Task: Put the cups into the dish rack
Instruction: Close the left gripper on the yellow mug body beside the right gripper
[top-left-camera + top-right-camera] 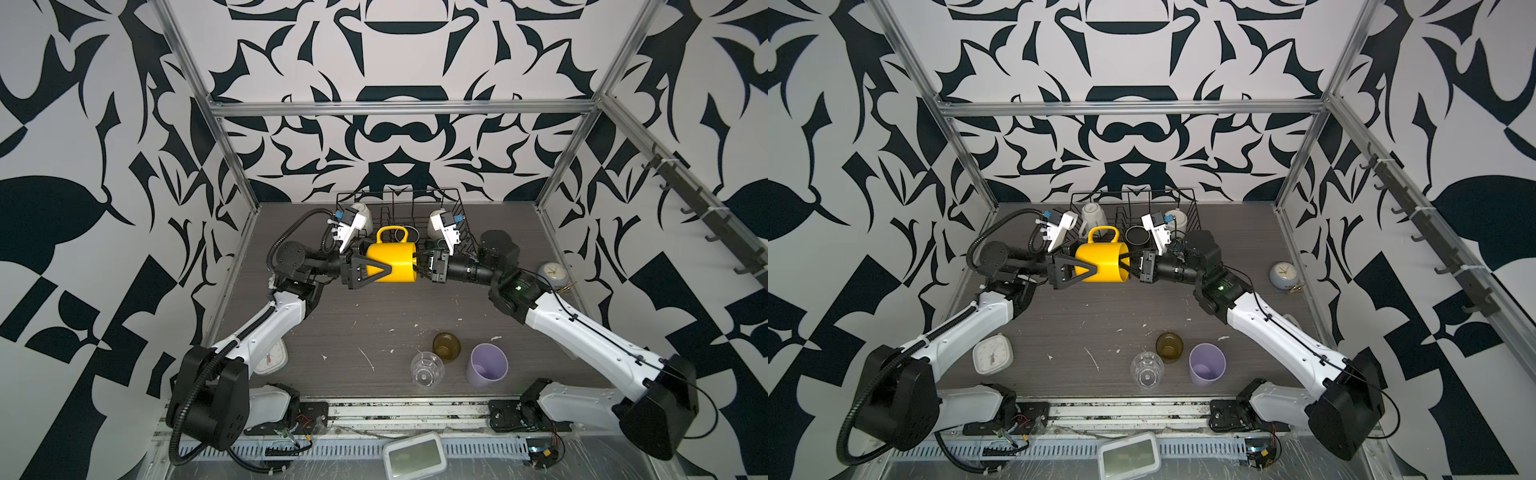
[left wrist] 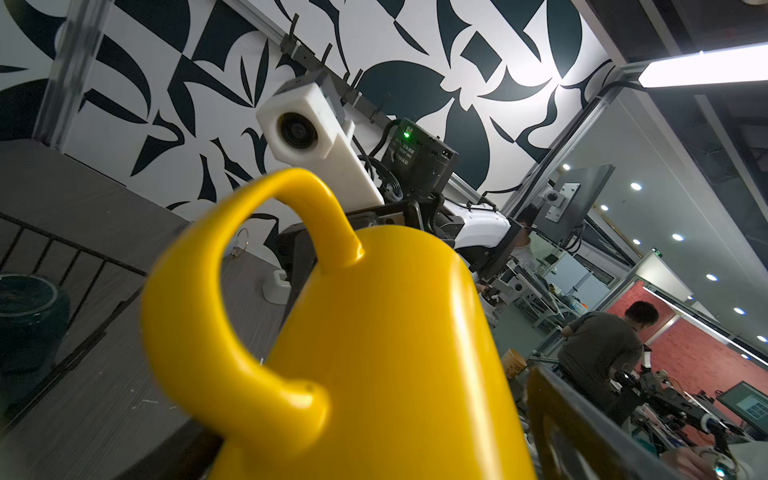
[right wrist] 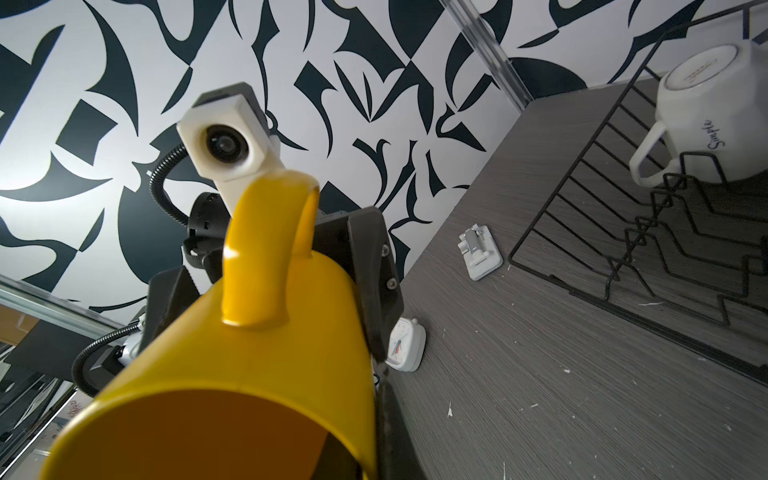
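Robotics lab; aluminium-frame cell [image 1: 399, 109], patterned walls [image 1: 399, 50]; 2 arms [image 1: 274, 320] on tabletop [image 1: 374, 316]; beyond, worker [image 2: 598, 345], monitor [image 2: 748, 405].

Cups, 7 countable: 1 yellow mug [image 1: 392, 264] mid-frame; 2 white, the faceted white mug [image 1: 1094, 216] and the second white mug [image 1: 1181, 216]; 1 dark mug [image 1: 1137, 236]; 1 amber glass [image 1: 1169, 345]; 1 clear glass [image 1: 1147, 370]; 1 lilac tumbler [image 1: 1206, 363]. Any more behind the arms, can't tell. 1 dish rack [image 1: 1129, 208]. Clocks 2: round clock [image 1: 1283, 274], square clock [image 1: 992, 354]. Tools 2: left tool [image 1: 386, 266], right tool [image 1: 420, 266]. 1 white box [image 1: 413, 457] bottom centre. 1 desk [image 1: 374, 324].
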### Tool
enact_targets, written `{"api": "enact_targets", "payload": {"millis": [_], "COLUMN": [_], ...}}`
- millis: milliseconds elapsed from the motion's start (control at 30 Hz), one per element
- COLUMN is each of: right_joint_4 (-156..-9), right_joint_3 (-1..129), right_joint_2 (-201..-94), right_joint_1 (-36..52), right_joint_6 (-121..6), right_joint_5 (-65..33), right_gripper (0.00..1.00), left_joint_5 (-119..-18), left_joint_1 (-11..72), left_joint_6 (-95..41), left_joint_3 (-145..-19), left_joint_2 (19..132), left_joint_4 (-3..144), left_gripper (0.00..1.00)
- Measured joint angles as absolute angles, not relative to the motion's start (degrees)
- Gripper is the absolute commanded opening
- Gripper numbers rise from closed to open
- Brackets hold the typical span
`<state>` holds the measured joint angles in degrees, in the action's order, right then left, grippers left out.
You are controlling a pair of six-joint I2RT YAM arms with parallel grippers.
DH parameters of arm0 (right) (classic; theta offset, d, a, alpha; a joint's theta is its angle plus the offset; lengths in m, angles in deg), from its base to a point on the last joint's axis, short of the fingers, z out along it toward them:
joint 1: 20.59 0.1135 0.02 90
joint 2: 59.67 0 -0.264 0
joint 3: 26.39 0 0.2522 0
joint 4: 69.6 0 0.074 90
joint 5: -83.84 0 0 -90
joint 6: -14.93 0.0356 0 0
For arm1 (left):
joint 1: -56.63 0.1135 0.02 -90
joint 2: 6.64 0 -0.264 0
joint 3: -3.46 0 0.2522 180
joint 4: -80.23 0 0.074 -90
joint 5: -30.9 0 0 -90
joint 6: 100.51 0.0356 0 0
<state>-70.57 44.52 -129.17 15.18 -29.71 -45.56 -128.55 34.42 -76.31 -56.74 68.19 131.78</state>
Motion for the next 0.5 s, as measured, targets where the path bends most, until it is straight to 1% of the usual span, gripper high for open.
{"api": "enact_targets", "payload": {"millis": [233, 500], "right_joint_4": [-66.57, -64.21], "right_joint_3": [44.52, 44.52], "right_joint_2": [-131.90, -132.62], "right_joint_1": [15.27, 15.99], "right_joint_6": [-28.14, -27.35], "right_joint_5": [-45.67, -45.63], "right_gripper": [0.00, 0.00], "left_joint_5": [-128.68, -128.35], "left_joint_1": [34.57, 35.09], "left_joint_6": [-81.58, -85.42], "left_joint_3": [-56.74, -56.74], "left_joint_2": [70.79, 71.71], "left_joint_4": [137.55, 141.88], "left_gripper": [0.99, 0.97]}}
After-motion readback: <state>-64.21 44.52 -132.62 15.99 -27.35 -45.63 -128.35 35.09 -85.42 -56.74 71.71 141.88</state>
